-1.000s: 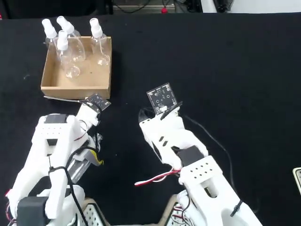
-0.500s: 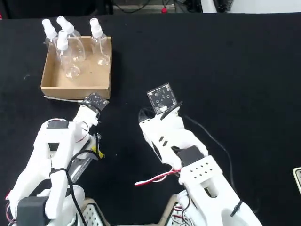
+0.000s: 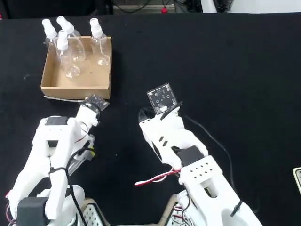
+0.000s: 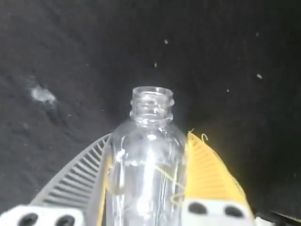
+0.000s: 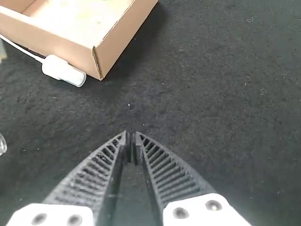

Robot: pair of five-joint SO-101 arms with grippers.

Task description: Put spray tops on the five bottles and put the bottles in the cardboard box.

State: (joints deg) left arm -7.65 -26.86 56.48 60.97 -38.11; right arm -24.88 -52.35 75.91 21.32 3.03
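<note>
Bottle [image 4: 146, 165] uncapped, held by L gripper [image 4: 150, 137]; R gripper [image 5: 131, 140] closed; spray top [image 5: 63, 70] by box [image 5: 56, 43].

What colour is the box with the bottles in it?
Light brown. The open cardboard box shows best in the high view.

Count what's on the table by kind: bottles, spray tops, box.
Capped bottles in the cardboard box: 4
Uncapped bottle in the left gripper: 1
Loose spray top beside the box: 1
Cardboard box: 1
Total: 7
</note>
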